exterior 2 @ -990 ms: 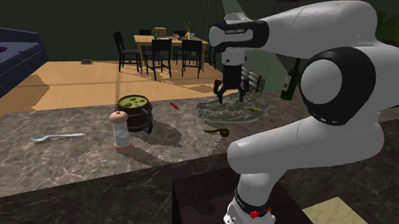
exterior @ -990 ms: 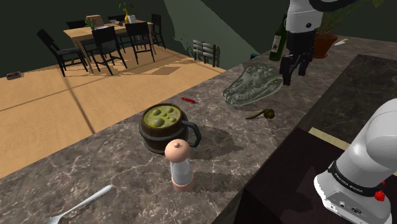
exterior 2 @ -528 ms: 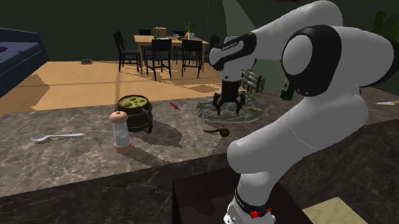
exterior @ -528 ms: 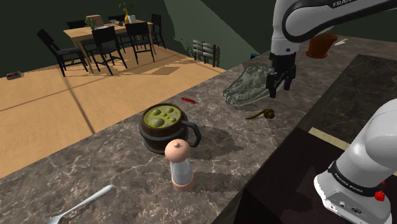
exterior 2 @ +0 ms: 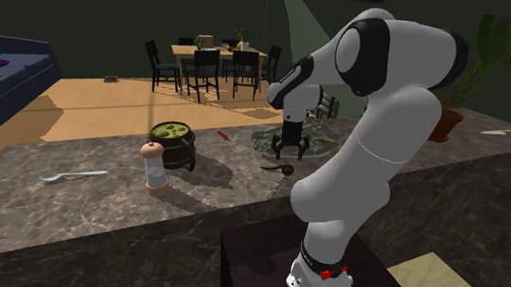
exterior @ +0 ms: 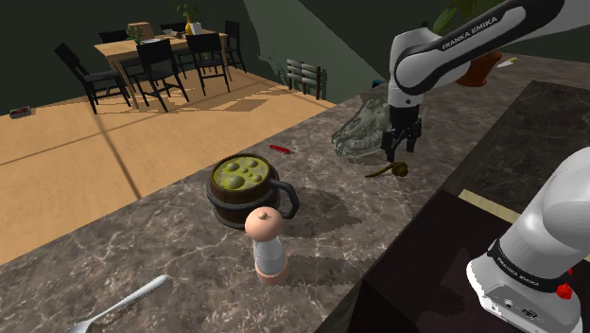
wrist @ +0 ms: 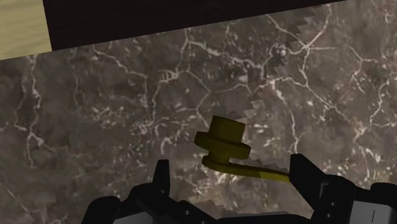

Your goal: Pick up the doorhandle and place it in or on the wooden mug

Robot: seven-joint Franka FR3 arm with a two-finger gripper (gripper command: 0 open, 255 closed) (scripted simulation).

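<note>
A brass-coloured doorhandle [exterior: 390,170] lies on the marble counter [exterior: 170,255]; I also see the doorhandle [exterior 2: 280,168] from the second exterior view. My black gripper [exterior: 395,151] hangs open just above it, not touching. In the wrist view the doorhandle [wrist: 226,146] sits between and just ahead of my gripper [wrist: 233,170], its round rose up and its lever running toward one finger [wrist: 305,172]. The dark wooden mug [exterior: 244,192], banded and filled with green lumps, stands further toward the shoulder view's left; the mug [exterior 2: 172,146] is well apart from the gripper.
A clear glass dish [exterior: 371,128] lies right behind the gripper. A small shaker [exterior: 267,244] stands beside the mug, a spoon [exterior: 118,303] lies near the counter's end, and a red item [exterior: 280,148] sits at the counter edge. A raised dark top [exterior: 529,123] borders the counter.
The gripper has come down from above the glass dish and moved toward the doorhandle, staying open. Nothing on the counter has moved.
</note>
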